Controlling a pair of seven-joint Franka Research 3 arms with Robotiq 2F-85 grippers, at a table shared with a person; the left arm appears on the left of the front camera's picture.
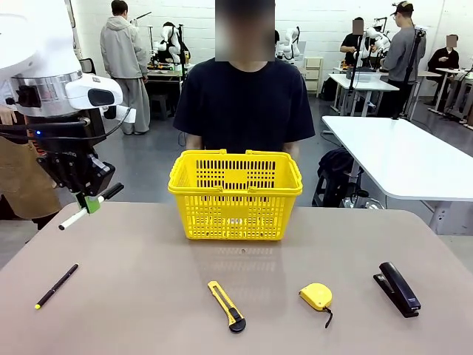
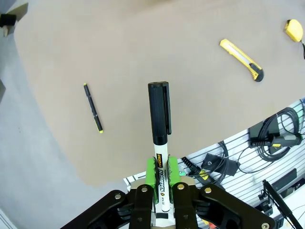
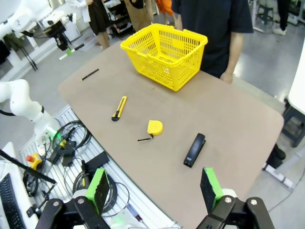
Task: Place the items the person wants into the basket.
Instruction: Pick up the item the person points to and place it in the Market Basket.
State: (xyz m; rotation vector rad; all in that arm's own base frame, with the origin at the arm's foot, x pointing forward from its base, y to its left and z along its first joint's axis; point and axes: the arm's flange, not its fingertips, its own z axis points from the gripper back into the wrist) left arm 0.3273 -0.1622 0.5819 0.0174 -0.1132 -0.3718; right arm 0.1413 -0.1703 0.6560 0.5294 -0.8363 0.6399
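Above counter's [image 1: 148, 296] left edge: left arm raised, left tool [image 1: 92, 203] clamped on white marker [image 1: 72, 220], marker tilted; right tool [image 3: 155, 188] high, jaws apart.

Your tan table [image 1: 133, 296] carries the yellow basket [image 1: 235, 194] at its far middle. Along the near side you have, left to right, black pen [image 1: 57, 285], utility knife [image 1: 226, 305], tape measure [image 1: 316, 296], black stapler [image 1: 399, 288].

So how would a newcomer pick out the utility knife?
Find the yellow basket mid-table, then come toward the robot's edge. The utility knife lies just there, left of the tape measure: a slim yellow bar with a black end, not a round case.
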